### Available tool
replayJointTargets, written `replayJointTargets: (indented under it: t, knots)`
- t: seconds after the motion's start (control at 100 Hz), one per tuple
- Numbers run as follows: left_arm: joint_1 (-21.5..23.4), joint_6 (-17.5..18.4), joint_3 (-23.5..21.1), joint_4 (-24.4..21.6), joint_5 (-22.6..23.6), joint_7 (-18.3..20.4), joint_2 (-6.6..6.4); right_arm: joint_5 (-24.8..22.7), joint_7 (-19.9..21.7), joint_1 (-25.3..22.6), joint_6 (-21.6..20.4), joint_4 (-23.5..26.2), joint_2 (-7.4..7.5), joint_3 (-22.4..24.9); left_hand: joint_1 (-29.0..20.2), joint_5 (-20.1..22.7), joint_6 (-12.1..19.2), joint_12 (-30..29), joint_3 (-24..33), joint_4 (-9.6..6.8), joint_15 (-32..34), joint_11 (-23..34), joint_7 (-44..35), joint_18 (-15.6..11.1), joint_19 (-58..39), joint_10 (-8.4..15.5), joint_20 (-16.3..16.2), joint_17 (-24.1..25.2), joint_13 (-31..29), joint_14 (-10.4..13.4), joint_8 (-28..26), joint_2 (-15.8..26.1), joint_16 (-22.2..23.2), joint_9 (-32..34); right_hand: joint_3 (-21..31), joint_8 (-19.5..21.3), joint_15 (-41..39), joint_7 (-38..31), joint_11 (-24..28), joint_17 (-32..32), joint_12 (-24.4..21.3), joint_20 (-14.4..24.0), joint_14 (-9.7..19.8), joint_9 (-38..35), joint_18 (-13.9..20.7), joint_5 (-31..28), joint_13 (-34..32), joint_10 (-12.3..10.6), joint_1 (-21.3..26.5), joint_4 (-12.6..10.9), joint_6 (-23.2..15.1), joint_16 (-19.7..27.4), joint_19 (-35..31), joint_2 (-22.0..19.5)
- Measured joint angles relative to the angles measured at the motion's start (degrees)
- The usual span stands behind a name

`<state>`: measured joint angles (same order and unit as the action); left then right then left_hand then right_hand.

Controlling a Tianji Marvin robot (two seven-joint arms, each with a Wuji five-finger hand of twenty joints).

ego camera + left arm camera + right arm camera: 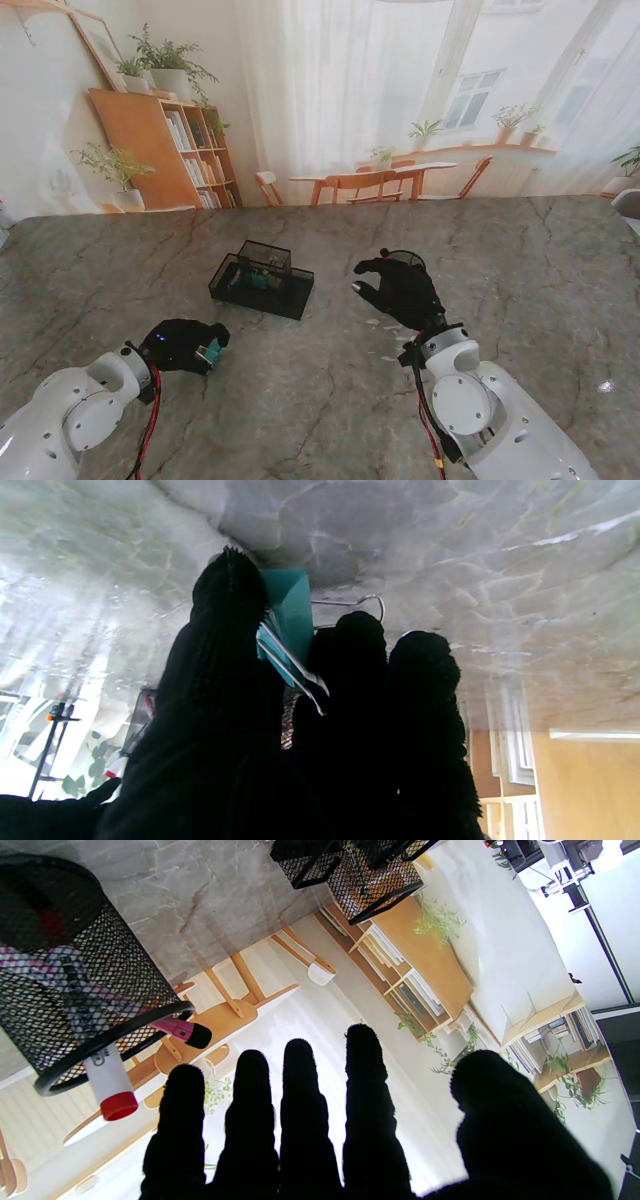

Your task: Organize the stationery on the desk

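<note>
Teal clip (287, 615) pinched in left hand (187, 345), bare table (300, 400) around; right hand (403, 290) spread, empty, beside mesh cup (75, 980).

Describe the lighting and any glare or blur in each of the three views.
Stand view: even daylight, soft sheen on the marble table, mesh organizer sharp. Left wrist view: left hand a backlit black silhouette, teal binder clip clear, table glare washed out beside it. Right wrist view: right hand silhouetted against bright curtains; mesh pen cup in focus.
</note>
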<state>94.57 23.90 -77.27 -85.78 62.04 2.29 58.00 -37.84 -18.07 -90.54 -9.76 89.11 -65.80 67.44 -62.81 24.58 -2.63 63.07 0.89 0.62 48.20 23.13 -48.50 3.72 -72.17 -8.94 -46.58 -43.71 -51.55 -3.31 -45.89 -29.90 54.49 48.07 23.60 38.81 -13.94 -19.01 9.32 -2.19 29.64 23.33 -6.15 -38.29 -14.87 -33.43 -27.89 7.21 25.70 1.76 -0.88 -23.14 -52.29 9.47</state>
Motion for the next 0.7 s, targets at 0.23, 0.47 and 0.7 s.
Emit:
replayJointTargets:
  t: [0.23,0.47,0.7]
  knots:
    - [1.97,3.55,-3.19,-5.16,0.01,0.28,0.34,0.01,-0.06,-0.04,0.00,0.03,0.00,0.09,-3.58,4.48,2.88,0.89,6.40,-0.52,0.19,3.65,-9.36,-0.05,0.02,2.27,0.01,-0.05,-0.34,0.03,-1.91,2.48,-0.02,1.90,0.00,0.00,-0.01,0.00,0.00,0.00,0.00,0.00,0.00,0.00,0.00,0.00,0.00,0.03,0.00,0.00,0.01,0.00,-0.01,0.00]
    - [1.81,6.36,-4.94,-8.85,-0.96,0.35,0.64,0.03,-0.19,-0.13,0.00,0.07,-0.01,0.19,-3.58,4.48,2.88,0.90,6.43,-0.52,0.18,3.71,-9.37,-0.08,0.02,2.66,0.01,-0.07,-0.34,0.12,-1.91,2.48,-0.02,1.93,0.00,0.00,-0.01,0.00,0.00,0.00,0.00,0.00,0.00,0.00,0.00,0.00,0.00,0.03,0.00,0.00,0.02,0.00,-0.02,0.00]
    - [-2.42,8.47,-4.37,-9.19,-4.55,2.00,0.70,0.09,-0.37,-0.17,0.01,0.10,-0.03,0.25,-3.58,4.52,2.88,1.15,6.77,-0.52,0.17,3.82,-9.38,-0.13,0.18,2.84,-0.01,-0.09,-0.34,0.13,-1.91,2.25,-0.02,2.41,0.00,0.00,-0.01,0.00,0.00,0.00,0.00,0.00,0.00,0.00,0.00,0.00,0.00,0.04,0.00,0.00,0.03,0.00,-0.04,0.00]
